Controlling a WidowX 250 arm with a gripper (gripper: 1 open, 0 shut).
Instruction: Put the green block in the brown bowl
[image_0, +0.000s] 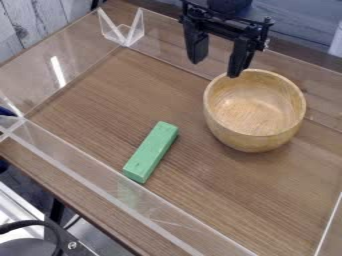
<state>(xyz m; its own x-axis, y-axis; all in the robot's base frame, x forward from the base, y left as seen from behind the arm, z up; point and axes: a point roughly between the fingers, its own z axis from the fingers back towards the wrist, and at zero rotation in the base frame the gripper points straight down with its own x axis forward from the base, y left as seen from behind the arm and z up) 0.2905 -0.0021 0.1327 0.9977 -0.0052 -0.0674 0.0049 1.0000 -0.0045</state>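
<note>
The green block (151, 151) lies flat on the wooden tabletop (114, 100), a little toward the near edge and left of centre, its long axis running diagonally from lower left to upper right. Nothing touches it and nothing rests on it. The brown bowl (254, 110) sits upright to the right of the block, well clear of it, with a strip of bare wood grain between the two; its hollow shows pale grain and holds nothing visible. The gripper (217, 57) hangs above the table behind the bowl's far-left rim, pointing downward, its two dark fingers spread apart with open air between them and nothing caught there, so the claw is released. It is well apart from the block and closer to the bowl, with its right finger reaching down toward the bowl's rim, though whether it is above the rim or just behind it cannot be told from this view. The path across the wood between block and bowl has no object lying in it. Clear plastic walls (80, 150) fence the work surface: a low transparent barrier runs along the near-left edge just beside the block, and another runs along the far side. A small clear angled piece (123, 28) stands at the far-left corner, away from both the block and the bowl. A dark cable (34, 235) curls below the table at the bottom left.
</note>
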